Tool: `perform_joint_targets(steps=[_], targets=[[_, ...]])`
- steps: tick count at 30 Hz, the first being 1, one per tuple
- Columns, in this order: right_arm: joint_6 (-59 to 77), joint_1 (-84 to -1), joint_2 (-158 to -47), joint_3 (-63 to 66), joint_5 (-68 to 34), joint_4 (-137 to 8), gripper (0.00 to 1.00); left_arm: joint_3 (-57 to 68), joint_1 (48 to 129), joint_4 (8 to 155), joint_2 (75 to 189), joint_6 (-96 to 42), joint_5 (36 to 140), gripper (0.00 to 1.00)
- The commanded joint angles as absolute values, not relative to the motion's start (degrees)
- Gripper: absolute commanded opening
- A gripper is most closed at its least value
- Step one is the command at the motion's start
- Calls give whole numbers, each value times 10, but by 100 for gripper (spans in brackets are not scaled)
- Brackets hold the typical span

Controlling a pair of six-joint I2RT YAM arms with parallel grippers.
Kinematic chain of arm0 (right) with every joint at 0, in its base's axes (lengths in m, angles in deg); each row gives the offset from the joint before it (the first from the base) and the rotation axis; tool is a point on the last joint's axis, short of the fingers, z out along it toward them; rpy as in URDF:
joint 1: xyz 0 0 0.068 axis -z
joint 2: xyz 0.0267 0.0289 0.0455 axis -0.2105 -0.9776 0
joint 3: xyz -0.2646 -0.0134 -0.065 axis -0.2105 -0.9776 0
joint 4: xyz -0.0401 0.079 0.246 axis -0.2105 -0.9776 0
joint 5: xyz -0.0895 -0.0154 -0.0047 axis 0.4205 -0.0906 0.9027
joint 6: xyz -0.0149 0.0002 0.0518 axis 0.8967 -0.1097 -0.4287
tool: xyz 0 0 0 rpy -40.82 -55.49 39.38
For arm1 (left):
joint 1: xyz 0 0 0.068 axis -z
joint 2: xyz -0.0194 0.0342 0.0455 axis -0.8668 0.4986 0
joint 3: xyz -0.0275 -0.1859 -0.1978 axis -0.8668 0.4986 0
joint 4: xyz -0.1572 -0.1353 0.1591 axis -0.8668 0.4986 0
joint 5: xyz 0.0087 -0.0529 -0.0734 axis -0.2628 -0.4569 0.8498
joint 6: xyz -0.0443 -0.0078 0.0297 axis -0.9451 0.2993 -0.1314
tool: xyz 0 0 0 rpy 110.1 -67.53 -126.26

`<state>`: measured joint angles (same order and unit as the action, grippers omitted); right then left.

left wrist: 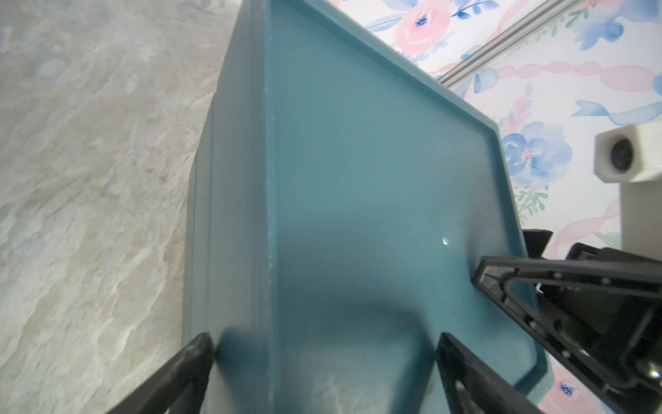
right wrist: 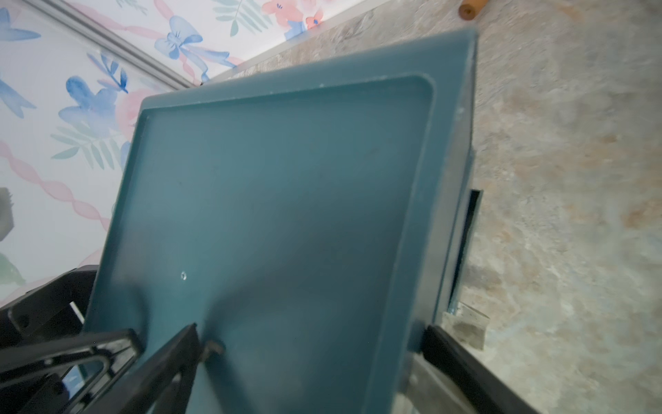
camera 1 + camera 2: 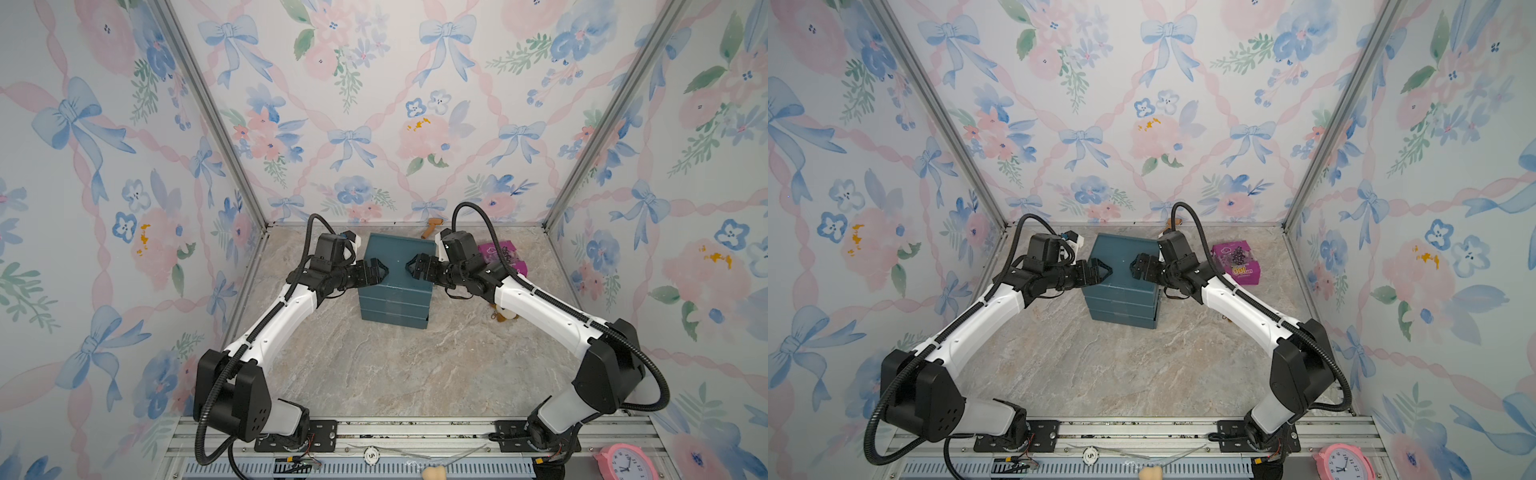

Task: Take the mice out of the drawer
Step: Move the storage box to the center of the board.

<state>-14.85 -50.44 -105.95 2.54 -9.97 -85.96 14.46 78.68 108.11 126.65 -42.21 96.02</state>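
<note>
The teal drawer unit stands at the middle back of the table, its three stacked drawer fronts looking shut. The mice are hidden. My left gripper hangs open over the unit's top from the left. My right gripper hangs open over it from the right, tips facing the left one a short gap apart. In the left wrist view the open left gripper spans the edge of the flat top. The right gripper does the same over the top. Neither holds anything.
A purple box lies right of the unit, behind the right arm. A brown-and-white plush keychain peeks out under that arm. A wooden-handled item lies by the back wall. A pink clock sits at the front right rail.
</note>
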Motion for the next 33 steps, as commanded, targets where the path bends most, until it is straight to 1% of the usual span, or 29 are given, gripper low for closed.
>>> perform_joint_targets(steps=[1,3,5,9,14,19,24,27,30,33], targets=[[-140,-556,-1051,33,-162,-898,96,171,807,1139,1226,-481,927,98],[-140,-559,-1053,34,-161,-899,96,183,806,1160,1203,-484,876,98],[-141,-560,-1059,40,-166,-897,96,195,798,1164,1190,-483,854,98],[-139,-565,-1088,69,-181,-897,96,186,783,1163,1209,-452,865,98],[-130,-577,-1140,119,-186,-880,96,165,773,1163,1218,-428,842,98],[-130,-583,-1210,208,-190,-882,96,151,729,1163,1225,-410,832,98],[-123,-593,-1247,263,-189,-898,96,144,684,1162,1219,-392,827,98],[-121,-592,-1246,266,-176,-906,96,141,666,1163,1199,-370,802,98],[-103,-584,-1221,259,-150,-929,98,99,659,1177,1187,-321,754,98],[-98,-563,-1165,221,-138,-925,98,49,662,1186,1186,-271,765,98]])
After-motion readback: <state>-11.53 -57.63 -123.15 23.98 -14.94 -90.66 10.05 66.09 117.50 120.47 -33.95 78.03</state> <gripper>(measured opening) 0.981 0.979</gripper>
